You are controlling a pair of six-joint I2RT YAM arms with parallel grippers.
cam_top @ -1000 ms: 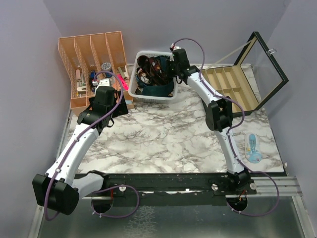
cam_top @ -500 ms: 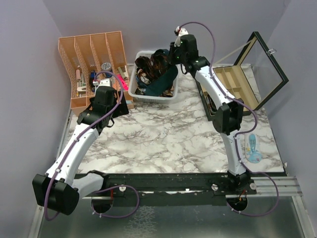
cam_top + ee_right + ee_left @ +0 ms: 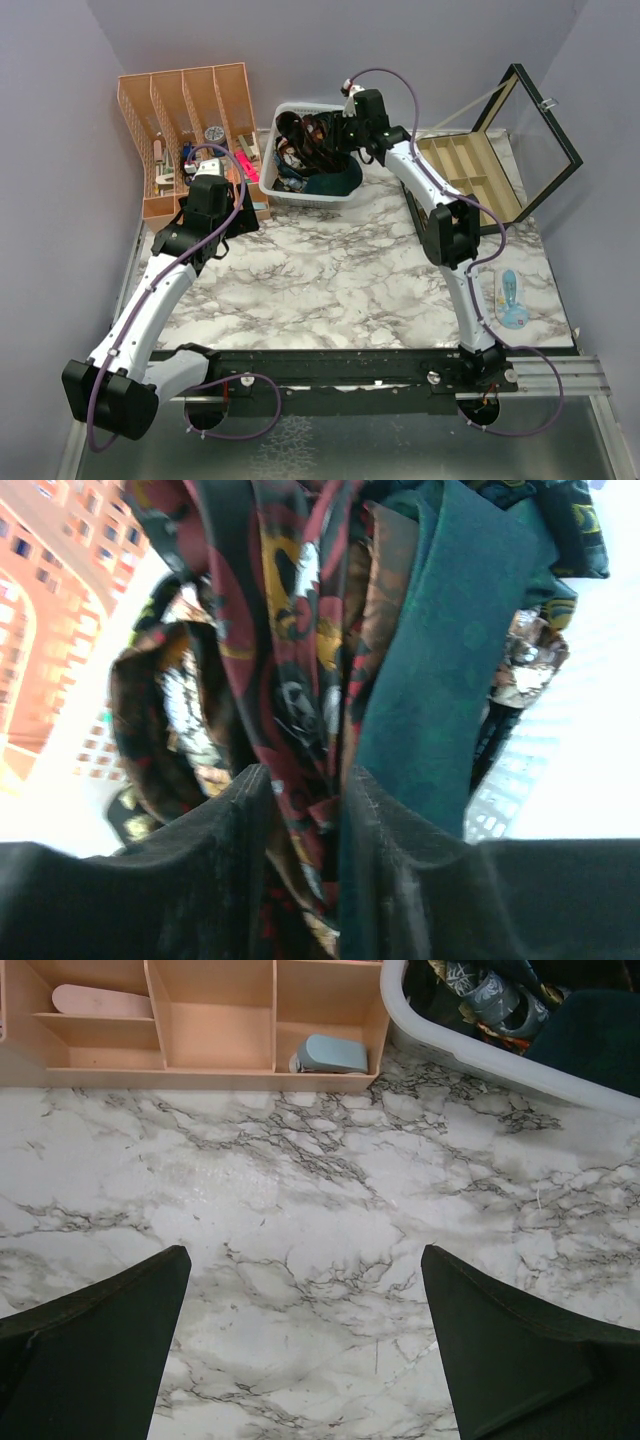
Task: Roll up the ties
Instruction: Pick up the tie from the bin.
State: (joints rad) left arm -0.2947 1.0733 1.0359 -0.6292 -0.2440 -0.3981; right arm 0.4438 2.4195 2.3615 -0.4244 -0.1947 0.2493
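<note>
Right wrist: right tool (image 3: 305, 785) opens over a red patterned tie (image 3: 288, 610).

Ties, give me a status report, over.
Left gripper open over table. Right gripper opening over ties in basket, red patterned one beneath, teal tie alongside. Bunch tangled, may lift together.

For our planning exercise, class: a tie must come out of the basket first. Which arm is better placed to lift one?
Right. The right gripper is over the basket, opening over a red patterned tie. The left gripper hangs open over the marble table, outside the basket.
</note>
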